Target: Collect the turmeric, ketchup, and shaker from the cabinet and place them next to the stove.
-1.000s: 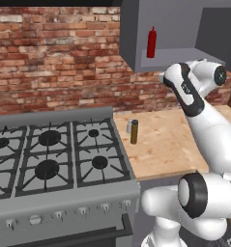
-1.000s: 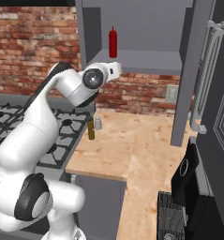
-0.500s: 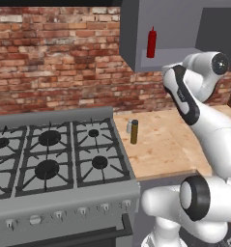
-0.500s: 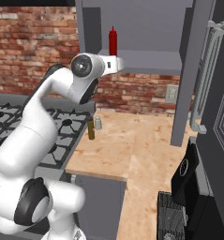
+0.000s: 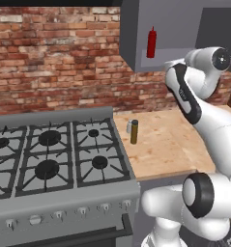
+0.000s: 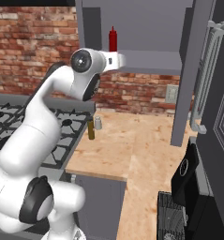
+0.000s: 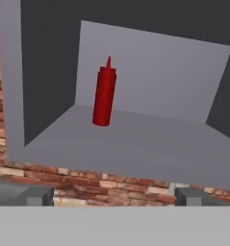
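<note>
The ketchup (image 5: 151, 42) (image 6: 113, 39) (image 7: 104, 96), a slim red bottle, stands upright at the left of the shelf in the grey cabinet (image 5: 136, 48) (image 6: 146, 61) (image 7: 135, 144). My gripper (image 6: 119, 60) (image 7: 114, 197) is raised to shelf height in front of the cabinet, short of the bottle. Its fingertips (image 7: 37, 196) stand wide apart: open and empty. The mustard-brown turmeric (image 5: 134, 131) (image 6: 91, 129) stands on the wooden counter right beside the stove (image 5: 49, 159) (image 6: 5, 122). Close behind it stands the small pale shaker (image 5: 129, 127) (image 6: 98, 123).
A brick wall (image 5: 54, 58) backs the stove and the wooden counter (image 5: 165, 144) (image 6: 132, 145). A tall grey cabinet door (image 6: 188, 70) hangs open at the right of the shelf. Dark appliances with a long handle (image 6: 205, 79) close the right side.
The hand has risen from below the cabinet to shelf height and swung to face the open front. The bottles and the shaker have not moved.
</note>
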Robot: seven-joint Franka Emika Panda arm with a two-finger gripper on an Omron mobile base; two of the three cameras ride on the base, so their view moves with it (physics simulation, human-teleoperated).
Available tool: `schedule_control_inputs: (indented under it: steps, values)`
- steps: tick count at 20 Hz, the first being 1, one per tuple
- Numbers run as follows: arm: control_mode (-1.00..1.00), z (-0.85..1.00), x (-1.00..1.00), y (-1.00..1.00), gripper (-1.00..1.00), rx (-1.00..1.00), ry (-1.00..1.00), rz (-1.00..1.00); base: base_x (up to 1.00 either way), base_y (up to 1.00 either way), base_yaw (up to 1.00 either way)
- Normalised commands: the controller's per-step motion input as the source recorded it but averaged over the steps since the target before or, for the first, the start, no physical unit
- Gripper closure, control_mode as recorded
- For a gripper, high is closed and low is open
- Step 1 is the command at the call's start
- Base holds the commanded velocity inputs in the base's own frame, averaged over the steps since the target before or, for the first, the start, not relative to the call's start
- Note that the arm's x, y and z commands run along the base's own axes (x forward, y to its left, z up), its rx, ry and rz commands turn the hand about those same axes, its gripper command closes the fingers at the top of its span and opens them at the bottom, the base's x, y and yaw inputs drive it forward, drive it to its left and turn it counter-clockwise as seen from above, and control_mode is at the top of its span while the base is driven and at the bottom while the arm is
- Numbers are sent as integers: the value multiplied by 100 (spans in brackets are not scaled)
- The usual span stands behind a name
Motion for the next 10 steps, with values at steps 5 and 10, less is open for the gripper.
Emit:
schedule_control_inputs:
  steps: [5,10]
  values:
    - [-100,7,0,-23,-100,4,-1,-1,0,0,0]
    - [-100,8,0,-19,-100,4,-3,0,0,0,0]
